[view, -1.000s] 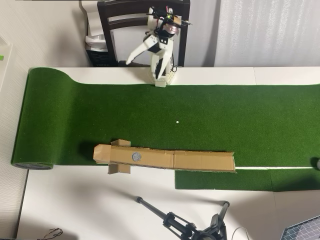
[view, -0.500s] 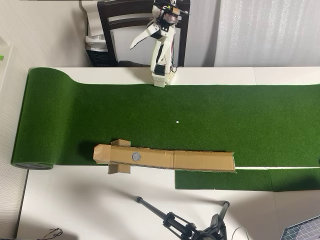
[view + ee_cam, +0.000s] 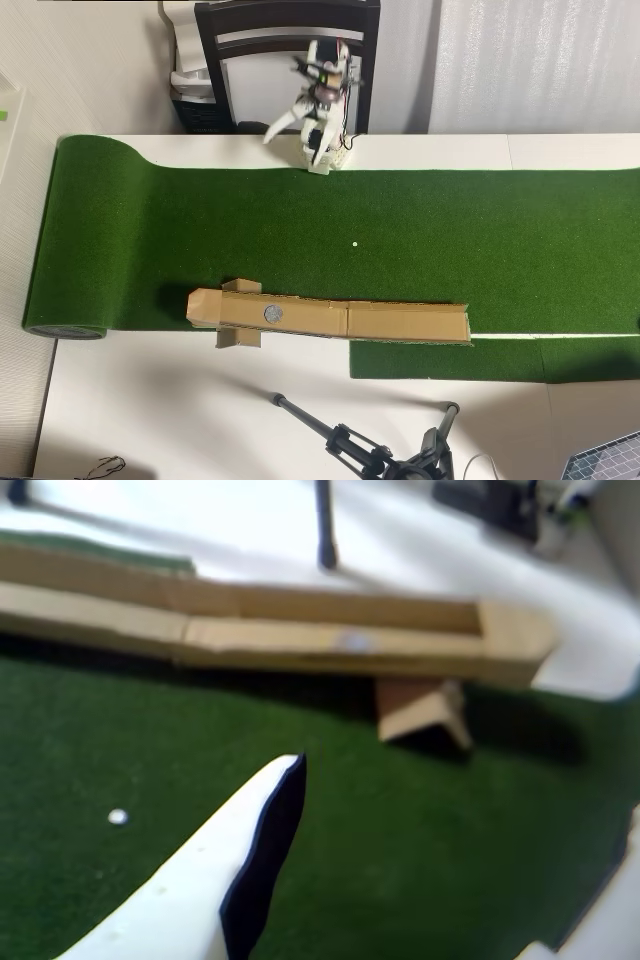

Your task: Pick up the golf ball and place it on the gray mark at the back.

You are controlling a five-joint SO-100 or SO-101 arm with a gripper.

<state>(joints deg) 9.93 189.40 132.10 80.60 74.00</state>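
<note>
The tiny white dot is a flat mark on the green mat, well in front of the arm; in the wrist view the dot (image 3: pixel 118 817) shows at the lower left. The gray mark (image 3: pixel 272 313) is a round disc on the brown cardboard channel (image 3: pixel 400 322), and it appears blurred in the wrist view (image 3: pixel 352 639). My gripper (image 3: pixel 277 127) hangs above the table's far edge near the arm's base, far from the dot. In the wrist view the gripper (image 3: pixel 465 810) stands open and empty, one white finger (image 3: pixel 200 880) with a black pad at lower left.
The green putting mat (image 3: pixel 150 250) covers most of the white table. A dark chair (image 3: pixel 230 40) stands behind the arm's base (image 3: pixel 320 158). A black tripod (image 3: pixel 370 450) lies on the table's near side, beyond the cardboard. A cardboard prop (image 3: pixel 420 710) juts from the channel.
The arm's upper part first rose, then dropped lower and toward the mat, with the gripper swinging down. The white dot and cardboard have not moved.
</note>
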